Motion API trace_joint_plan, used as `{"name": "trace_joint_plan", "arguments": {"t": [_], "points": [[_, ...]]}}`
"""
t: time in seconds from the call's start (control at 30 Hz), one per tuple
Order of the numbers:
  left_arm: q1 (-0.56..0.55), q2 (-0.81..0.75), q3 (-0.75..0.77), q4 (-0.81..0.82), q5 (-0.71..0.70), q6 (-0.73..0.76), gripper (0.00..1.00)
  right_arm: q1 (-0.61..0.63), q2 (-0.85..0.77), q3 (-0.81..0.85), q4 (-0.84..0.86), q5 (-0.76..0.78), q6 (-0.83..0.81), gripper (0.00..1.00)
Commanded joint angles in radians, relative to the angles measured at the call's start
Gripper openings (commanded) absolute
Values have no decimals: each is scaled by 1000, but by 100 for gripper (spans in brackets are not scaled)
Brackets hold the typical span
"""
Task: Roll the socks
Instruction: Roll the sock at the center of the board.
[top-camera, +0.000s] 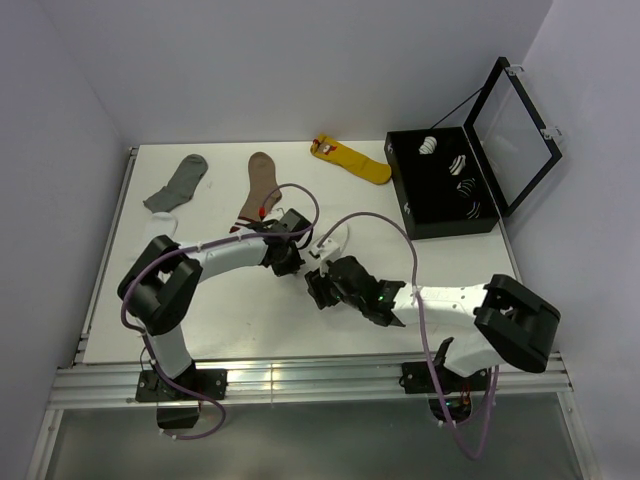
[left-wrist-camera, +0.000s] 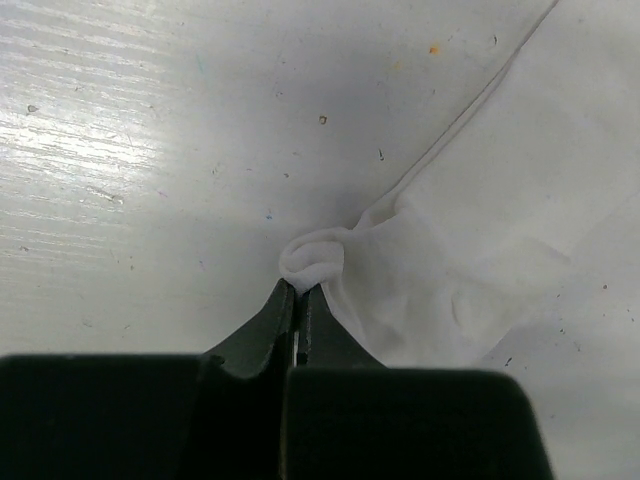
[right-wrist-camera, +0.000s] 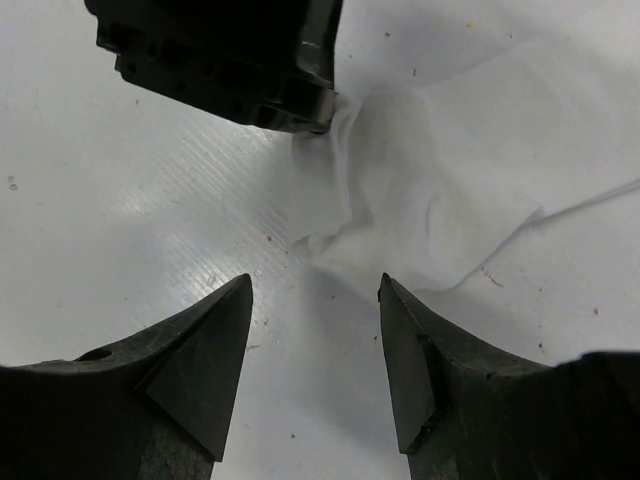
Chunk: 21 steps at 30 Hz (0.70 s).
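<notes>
A white sock (top-camera: 331, 240) lies crumpled at mid-table between the two arms. In the left wrist view my left gripper (left-wrist-camera: 300, 287) is shut, pinching a small fold at the edge of the sock (left-wrist-camera: 470, 230). From above, the left gripper (top-camera: 298, 252) sits just left of the sock. My right gripper (right-wrist-camera: 315, 285) stands open just short of the sock (right-wrist-camera: 440, 180), with bare table between its fingers (right-wrist-camera: 215, 340). Seen from above, the right gripper (top-camera: 318, 286) is below the sock. I see no stripes on the sock here.
At the back lie a grey sock (top-camera: 180, 182), a brown sock (top-camera: 262, 185) and a yellow sock (top-camera: 352, 160). An open black box (top-camera: 415, 222) at the right holds rolled socks. A small white piece (top-camera: 165, 222) lies near the grey sock.
</notes>
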Motion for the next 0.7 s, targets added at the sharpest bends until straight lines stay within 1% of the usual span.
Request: {"name": "trace_joint_plan", "arguments": {"t": [0.0, 0.07, 0.23, 0.43, 0.6, 0.67], "points": [[-4, 20, 36, -22, -11, 22, 0, 38, 53, 27, 94, 83, -80, 61], [-4, 23, 36, -22, -10, 25, 0, 48, 82, 47, 90, 96, -106, 64], [-4, 28, 41, -20, -5, 30, 0, 71, 165, 116, 84, 117, -159, 64], [-4, 31, 39, -20, 1, 36, 0, 95, 174, 154, 79, 156, -189, 62], [-5, 34, 43, -14, 12, 34, 0, 115, 180, 165, 85, 165, -189, 61], [-5, 39, 46, -17, 12, 36, 0, 120, 190, 174, 81, 154, -218, 60]]}}
